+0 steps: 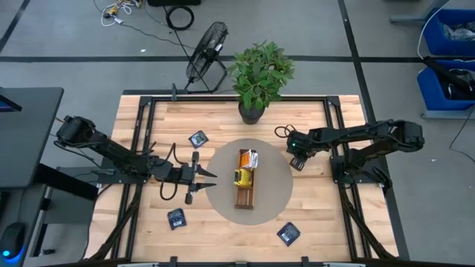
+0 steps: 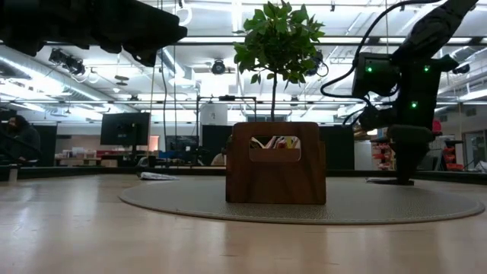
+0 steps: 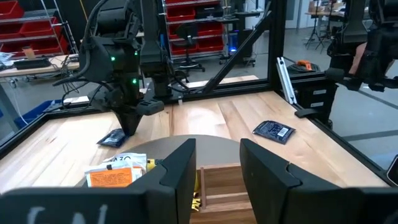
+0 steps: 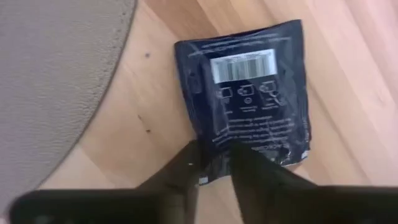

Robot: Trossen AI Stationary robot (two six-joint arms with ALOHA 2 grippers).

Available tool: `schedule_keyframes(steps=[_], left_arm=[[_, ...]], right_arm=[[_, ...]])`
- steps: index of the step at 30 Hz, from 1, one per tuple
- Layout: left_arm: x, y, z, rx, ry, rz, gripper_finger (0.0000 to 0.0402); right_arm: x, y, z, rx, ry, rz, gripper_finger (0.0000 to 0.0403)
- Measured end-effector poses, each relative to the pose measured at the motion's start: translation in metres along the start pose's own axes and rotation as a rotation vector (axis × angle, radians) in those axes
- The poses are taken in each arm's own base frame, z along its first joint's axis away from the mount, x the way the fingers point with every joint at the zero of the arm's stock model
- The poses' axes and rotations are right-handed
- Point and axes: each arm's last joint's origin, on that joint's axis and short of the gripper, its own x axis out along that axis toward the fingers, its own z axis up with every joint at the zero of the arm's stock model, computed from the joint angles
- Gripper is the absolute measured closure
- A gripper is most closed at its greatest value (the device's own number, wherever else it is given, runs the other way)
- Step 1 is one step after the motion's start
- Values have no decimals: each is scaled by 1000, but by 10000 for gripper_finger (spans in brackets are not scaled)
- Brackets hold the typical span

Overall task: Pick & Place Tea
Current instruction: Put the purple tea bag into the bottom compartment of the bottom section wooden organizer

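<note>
Right end effector [image 4: 214, 163] sits low over a dark navy tea sachet [image 4: 255, 93] that lies flat on the worktop [image 4: 348, 74], just off the edge of the round grey mat [image 4: 56, 68] on the side away from the left arm. Its fingers stand narrow and are still closing at the sachet's near edge. They have not yet closed on that edge, and the wrist view does not settle whether the foil is actually between them or only touched.

Left end effector [image 1: 194, 176] waits at the opposite edge of the mat, fingers part open, pointing at the wooden tray [image 1: 245, 194] in the mat's centre. The tray already holds an orange sachet [image 3: 115, 177] and yellow ones [image 1: 241, 177].

Three more navy sachets lie on the worktop around the mat: one [image 1: 197, 139] towards the potted plant [image 1: 260, 74], and two [image 1: 176, 219] [image 1: 289, 233] on the side away from the plant.

Step in hand, as judged: secure and lift the sachet under the right end effector.

- Confirm the fingers bracket the foil edge before closing fully; a flat sachet gives little to grip and may slide along the wood instead of entering the fingers.
- Take a deep enough bite of the edge so the sachet does not peel out during the lift.
- Lift straight up before travelling, to clear the mat's rim.
- Approach the tray from above an unfilled section, since sachets already stand at the plant end.
</note>
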Motion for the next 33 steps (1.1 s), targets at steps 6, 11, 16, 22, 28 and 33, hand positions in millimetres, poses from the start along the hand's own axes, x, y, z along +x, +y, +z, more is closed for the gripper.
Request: schedule_keyframes(steps=[6,11,16,22,28,33], left_arm=[[0,0,0,-1,2,0,273],[0,0,0,-7,2,0,273],[0,0,0,-20,2,0,273],[0,0,-1,-48,11,0,273],[0,0,-1,-83,10,1,273],[0,0,-1,-150,11,2,273]], right_arm=[[1,0,3,10,-27,1,394],[-3,5,3,29,-23,-2,397],[-13,21,7,-14,-49,-6,400],[-28,46,5,-99,-111,-54,401],[-46,70,-3,-208,-196,-135,402],[-61,90,-9,-263,-285,-154,402]])
